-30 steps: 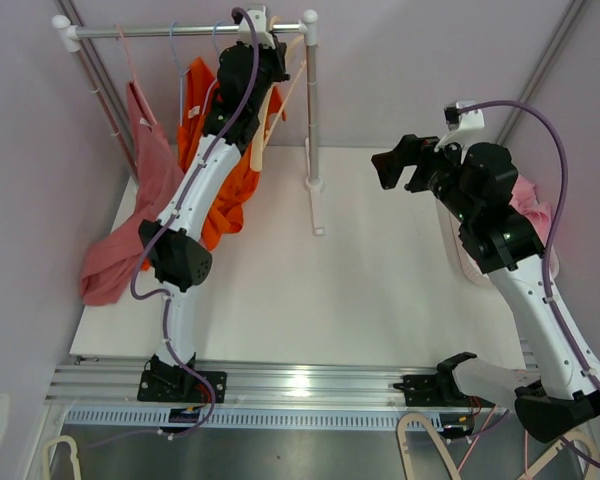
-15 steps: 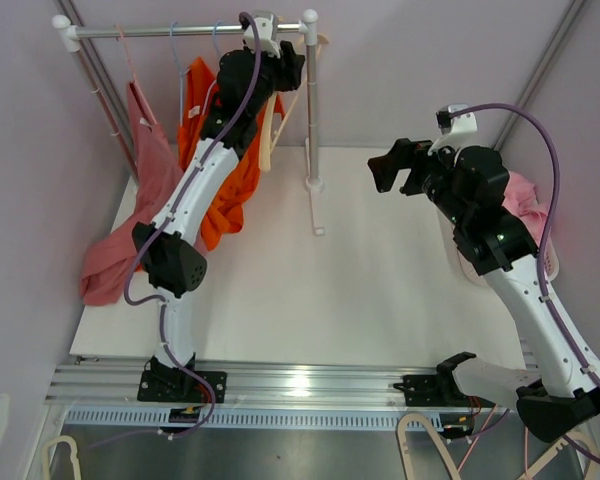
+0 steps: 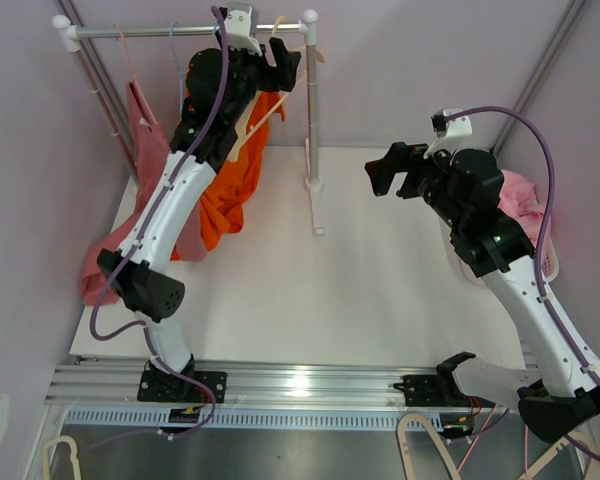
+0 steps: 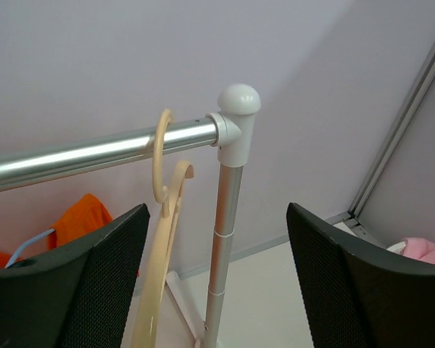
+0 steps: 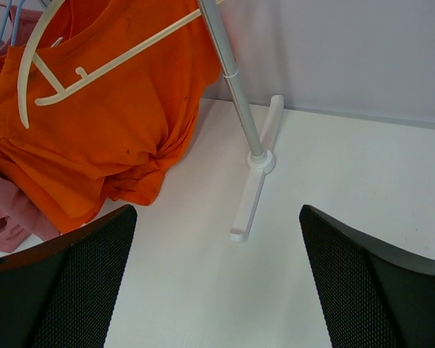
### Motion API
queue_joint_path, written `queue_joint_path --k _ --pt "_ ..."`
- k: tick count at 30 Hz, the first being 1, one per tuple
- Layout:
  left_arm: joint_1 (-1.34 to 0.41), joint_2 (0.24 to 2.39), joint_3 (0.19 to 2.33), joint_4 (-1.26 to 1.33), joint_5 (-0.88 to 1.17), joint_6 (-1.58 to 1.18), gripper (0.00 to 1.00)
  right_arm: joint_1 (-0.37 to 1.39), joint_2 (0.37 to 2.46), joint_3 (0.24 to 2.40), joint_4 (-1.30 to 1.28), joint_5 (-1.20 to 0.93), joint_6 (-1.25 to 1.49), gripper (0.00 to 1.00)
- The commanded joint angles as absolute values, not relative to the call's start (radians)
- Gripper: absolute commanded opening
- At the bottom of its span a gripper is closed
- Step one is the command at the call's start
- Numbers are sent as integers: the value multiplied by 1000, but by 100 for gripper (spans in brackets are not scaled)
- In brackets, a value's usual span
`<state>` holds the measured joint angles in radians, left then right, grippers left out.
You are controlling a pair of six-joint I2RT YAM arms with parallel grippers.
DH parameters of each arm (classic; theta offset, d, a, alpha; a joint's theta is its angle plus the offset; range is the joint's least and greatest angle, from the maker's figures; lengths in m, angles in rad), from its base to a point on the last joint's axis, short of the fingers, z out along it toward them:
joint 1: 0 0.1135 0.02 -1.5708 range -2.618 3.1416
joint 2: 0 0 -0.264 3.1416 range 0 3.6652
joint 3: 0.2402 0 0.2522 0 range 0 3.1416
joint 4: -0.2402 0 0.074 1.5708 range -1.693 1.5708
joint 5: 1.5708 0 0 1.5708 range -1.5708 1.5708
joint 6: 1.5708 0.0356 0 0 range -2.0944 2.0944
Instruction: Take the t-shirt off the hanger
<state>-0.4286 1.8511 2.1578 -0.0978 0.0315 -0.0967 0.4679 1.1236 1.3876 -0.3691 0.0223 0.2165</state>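
Table (image 3: pixel 380 300): a white top; the clothes rail stands at its far left corner.
Clothes rail (image 3: pixel 160 30): a silver bar running across, with a white knob on its right end, an upright post under the knob and a white foot flat on the table.
Left arm (image 3: pixel 175 200): stretched up from the near edge, its wrist right at the rail's knob end.
Right arm (image 3: pixel 525 290): well to the right of the rail, its wrist turned towards the post.
Orange t-shirt (image 3: pixel 230 195): hanging under the rail towards its post end, its lower part bunched up on the table; from here I cannot tell what carries it.
Pink garment (image 3: pixel 150 165): hung near the rail's left end, trailing down onto the table.
Cream hanger (image 4: pixel 156 268): hooked over the rail just beside the knob, bare, slanting across the front of the t-shirt.
Left gripper (image 4: pixel 217 214): jaws spread wide with nothing in them, just in front of the post, the hanger's hook a little left of centre.
Right gripper (image 5: pixel 217 210): jaws at full spread, empty, well apart from the rail and looking down at its foot.
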Motion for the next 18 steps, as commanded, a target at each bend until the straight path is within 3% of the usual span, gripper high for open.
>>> queue_joint_path --k 1,11,18 --pt "-440 1718 2132 -124 -41 -100 81 477 1091 1378 -348 41 225 100" --pt "-382 1621 2151 -305 -167 -89 99 477 1081 1391 -388 18 238 99" --pt "-261 1693 2256 -480 -103 -152 100 477 1088 1416 -400 11 218 99"
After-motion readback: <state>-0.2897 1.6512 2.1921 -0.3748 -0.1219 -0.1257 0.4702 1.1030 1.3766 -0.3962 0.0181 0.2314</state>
